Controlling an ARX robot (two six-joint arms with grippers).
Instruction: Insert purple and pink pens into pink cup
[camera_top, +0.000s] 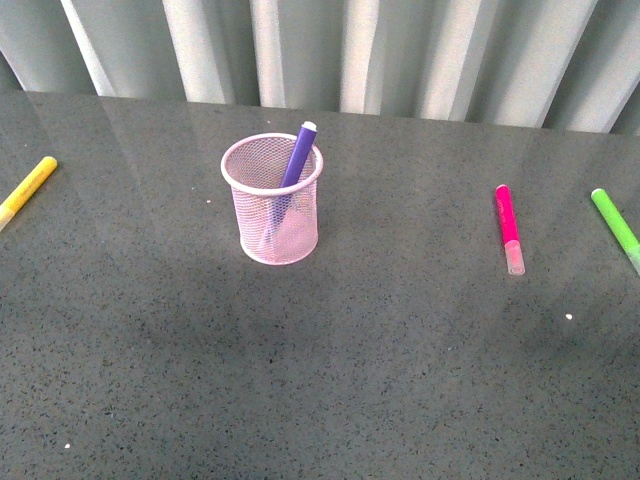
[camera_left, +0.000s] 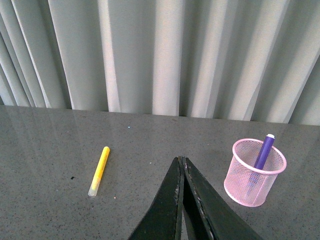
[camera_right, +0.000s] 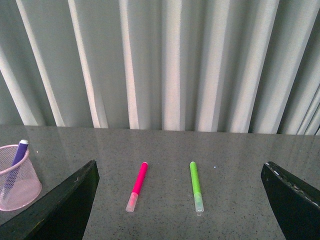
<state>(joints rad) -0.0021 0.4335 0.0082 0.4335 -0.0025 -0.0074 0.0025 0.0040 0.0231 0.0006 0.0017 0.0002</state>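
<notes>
The front view shows neither arm, only the grey speckled desk (camera_top: 400, 360) with a pleated pale curtain (camera_top: 350, 50) behind it. The pink cup (camera_top: 252, 228) stands upright left of centre. The purple pen (camera_top: 299, 152) is inside it, leaning against the rim with its white end tip poking above the mesh. The pink pen (camera_top: 507, 215) lies flat on the desk, well apart from the cup on the right, its translucent cap toward the camera. Further right lies a green marker (camera_top: 614, 224), cut off by the frame edge. A yellow marker (camera_top: 28, 187) lies at the far left edge, also partly cut off.

The arms appear only in the wrist views. In the left wrist view, the left fingers (camera_left: 180, 167) are pressed together tip to tip with nothing between them, raised above the desk. The yellow marker lies to one side of them and the cup with the purple pen to the other. This view shows neither the pink pen nor the green marker.

In the right wrist view, the right fingers (camera_right: 75, 200) are spread wide and hold nothing. In the gap between them, the pink pen and green marker lie nearly parallel but not touching, clear caps nearest the camera. The cup is partly cropped at the edge of this view, and the yellow marker is out of it.
</notes>
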